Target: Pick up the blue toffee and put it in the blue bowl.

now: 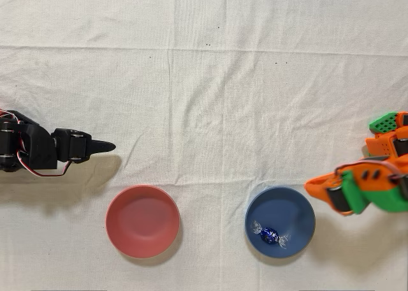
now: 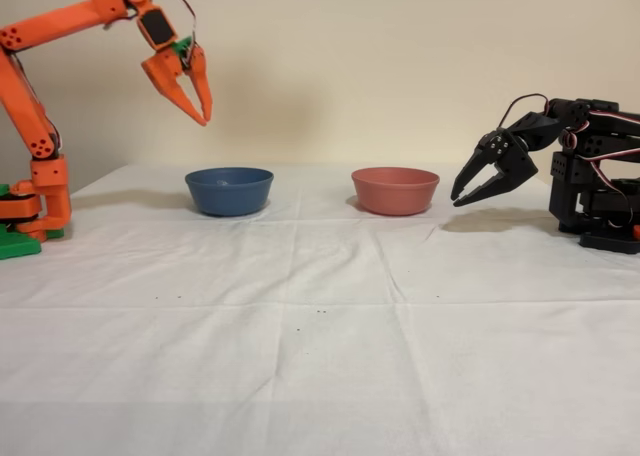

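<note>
Blue toffee (image 1: 269, 235) in blue bowl (image 1: 299, 205) | claw (image 2: 203, 101) empty, shut (raised) | we retreat clear.

From above I see the blue toffee (image 1: 269, 235) lying inside the blue bowl (image 1: 299, 208), toward the lower left of its floor, its twisted silvery ends sticking out on either side. My orange gripper (image 1: 310, 186) sits just off the bowl's upper right rim with nothing in it, though I can't tell from here whether its jaws are parted. The pink-red bowl (image 1: 142, 221) stands well to the left on the white cloth (image 1: 204, 80), with the idle black arm (image 1: 57, 149) beyond it at the left edge.
</note>
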